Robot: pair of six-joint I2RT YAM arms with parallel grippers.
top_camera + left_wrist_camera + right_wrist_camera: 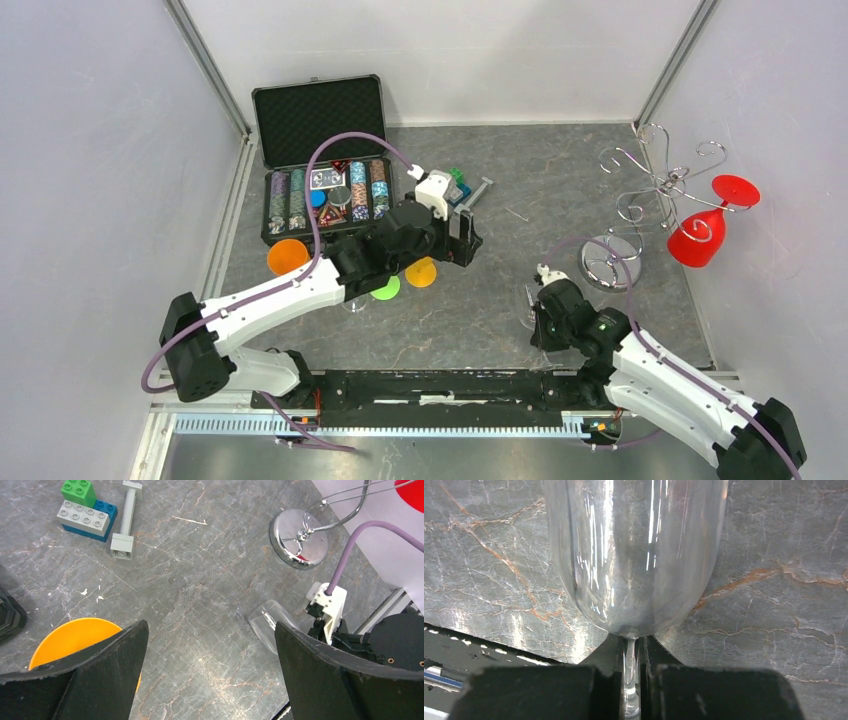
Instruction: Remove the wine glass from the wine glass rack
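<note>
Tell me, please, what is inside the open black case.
Rows of poker chips fill the case, with a deck of cards in the middle; the smaller pieces are too small to name. The left arm covers its near right corner.

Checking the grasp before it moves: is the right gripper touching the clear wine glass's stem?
Touching. The right wrist view shows the right gripper shut on the clear wine glass at its stem, no gap visible.
</note>
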